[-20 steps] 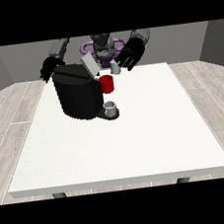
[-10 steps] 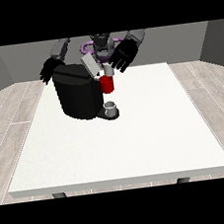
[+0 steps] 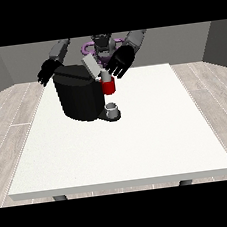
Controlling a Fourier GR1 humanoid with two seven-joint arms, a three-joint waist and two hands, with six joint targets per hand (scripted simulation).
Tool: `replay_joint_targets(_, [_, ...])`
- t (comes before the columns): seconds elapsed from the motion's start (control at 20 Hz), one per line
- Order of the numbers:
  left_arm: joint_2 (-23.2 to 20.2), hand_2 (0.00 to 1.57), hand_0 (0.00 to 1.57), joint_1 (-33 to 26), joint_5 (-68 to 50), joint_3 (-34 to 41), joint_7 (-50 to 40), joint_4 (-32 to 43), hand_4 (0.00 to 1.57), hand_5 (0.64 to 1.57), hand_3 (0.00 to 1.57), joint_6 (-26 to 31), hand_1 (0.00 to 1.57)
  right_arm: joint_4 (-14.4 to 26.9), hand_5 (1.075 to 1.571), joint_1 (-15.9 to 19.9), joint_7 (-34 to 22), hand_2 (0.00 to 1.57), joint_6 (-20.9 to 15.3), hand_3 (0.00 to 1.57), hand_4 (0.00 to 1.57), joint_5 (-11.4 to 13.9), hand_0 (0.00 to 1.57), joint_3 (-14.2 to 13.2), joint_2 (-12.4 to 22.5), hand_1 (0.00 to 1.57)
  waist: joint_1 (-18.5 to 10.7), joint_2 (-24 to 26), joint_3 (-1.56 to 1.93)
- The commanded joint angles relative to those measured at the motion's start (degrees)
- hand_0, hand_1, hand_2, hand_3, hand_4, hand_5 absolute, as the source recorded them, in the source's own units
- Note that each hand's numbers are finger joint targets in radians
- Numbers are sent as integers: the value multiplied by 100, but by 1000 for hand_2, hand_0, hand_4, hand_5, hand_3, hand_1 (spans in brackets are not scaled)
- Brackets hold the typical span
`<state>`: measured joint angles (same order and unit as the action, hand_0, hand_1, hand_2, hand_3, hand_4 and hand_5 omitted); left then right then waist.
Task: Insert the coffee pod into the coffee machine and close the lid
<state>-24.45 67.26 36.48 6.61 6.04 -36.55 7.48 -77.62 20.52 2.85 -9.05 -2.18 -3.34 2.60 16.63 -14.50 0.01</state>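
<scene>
While the hand on the right of the picture seemingly holds the light grey pod at the red part and the other hovers empty, grey walls surround the white table (image 3: 153,131).

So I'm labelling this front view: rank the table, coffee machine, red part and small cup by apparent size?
1. White table
2. Black coffee machine
3. Red part
4. Small cup, close to the red part in size, so unsure.

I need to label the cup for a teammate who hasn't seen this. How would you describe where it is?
Find the big black coffee machine on the far left part of the white table. At its front base, below the red part, stands the small grey cup, the only pale low thing beside the dark body.
</scene>
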Motion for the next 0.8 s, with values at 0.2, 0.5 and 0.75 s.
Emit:
replay_joint_targets(0.2, [320, 1272, 1203, -193, 123, -166, 52, -62, 500, 1571, 1200, -51, 1203, 197, 1571, -192, 291, 0, -35, 0, 499, -43, 0, -158, 16, 0, -183, 138, 1])
replay_joint_targets(0.5, [-193, 1239, 1164, 96, 37, 86, 159, 86, 492, 1571, 1182, 199, 1164, 143, 1571, -357, 561, 0, -45, 0, 435, 41, 0, 32, -162, 0, -88, -116, 1])
replay_joint_targets(0.75, [148, 1279, 1236, -337, 142, -23, 235, 224, 487, 1571, 1197, -52, 1236, -131, 1571, -351, 197, 0, -137, 0, 446, 35, 0, 83, -174, 0, -47, 25, -1])
